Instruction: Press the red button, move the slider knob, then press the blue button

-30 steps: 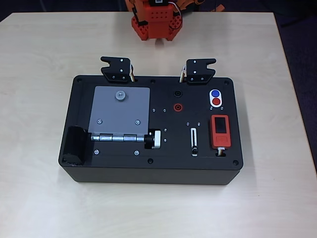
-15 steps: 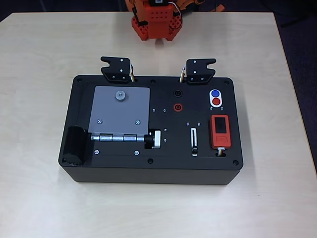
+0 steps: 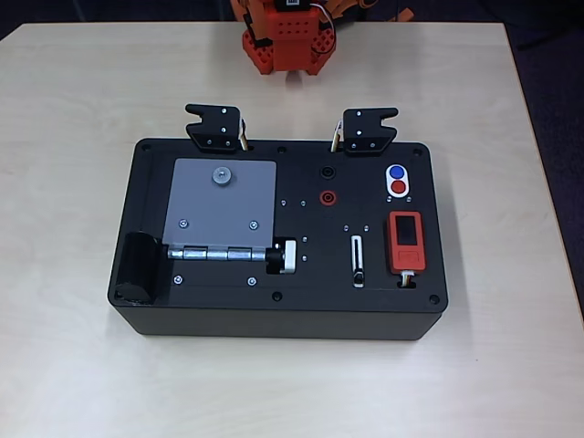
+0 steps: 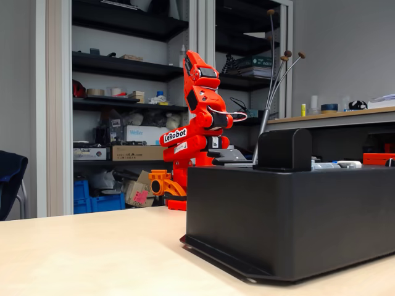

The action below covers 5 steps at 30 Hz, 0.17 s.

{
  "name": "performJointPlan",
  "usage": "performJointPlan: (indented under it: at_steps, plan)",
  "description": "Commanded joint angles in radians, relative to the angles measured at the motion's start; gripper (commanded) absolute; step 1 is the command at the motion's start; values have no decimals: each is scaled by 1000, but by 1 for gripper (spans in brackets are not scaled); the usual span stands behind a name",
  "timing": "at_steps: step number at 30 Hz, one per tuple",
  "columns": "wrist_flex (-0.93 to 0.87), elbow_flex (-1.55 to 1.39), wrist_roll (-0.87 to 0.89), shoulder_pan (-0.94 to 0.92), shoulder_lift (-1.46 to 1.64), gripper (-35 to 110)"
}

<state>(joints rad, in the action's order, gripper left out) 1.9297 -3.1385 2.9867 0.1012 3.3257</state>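
A black box [image 3: 228, 310] lies in the middle of the table in the overhead view. Near its right end a white oval holds the blue button [image 3: 396, 172] and, just below it, the red button [image 3: 398, 187]. The slider knob [image 3: 359, 275] sits at the lower end of its white-rimmed slot [image 3: 357, 248]. The orange arm's base [image 3: 287, 41] stands behind the box. In the fixed view the arm is folded upright, with its gripper [image 4: 192, 60] raised high, pointing up, well away from the box [image 4: 290, 216]. Its jaws look shut with nothing between them.
The box top also carries a grey hinged plate [image 3: 219, 201], a silver knurled knob [image 3: 288, 256], a red socket [image 3: 326, 196] and an orange-red block with a dark screen [image 3: 405, 241]. Two black clips [image 3: 215, 126] [image 3: 367, 130] stick out at its far edge. Bare table surrounds the box.
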Motion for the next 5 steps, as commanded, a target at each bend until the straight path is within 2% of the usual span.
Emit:
performJointPlan:
  at_steps: [1, 5]
  plan:
    - [8, -3, 31, 15, -3, 0]
    - [8, -3, 31, 15, -3, 0]
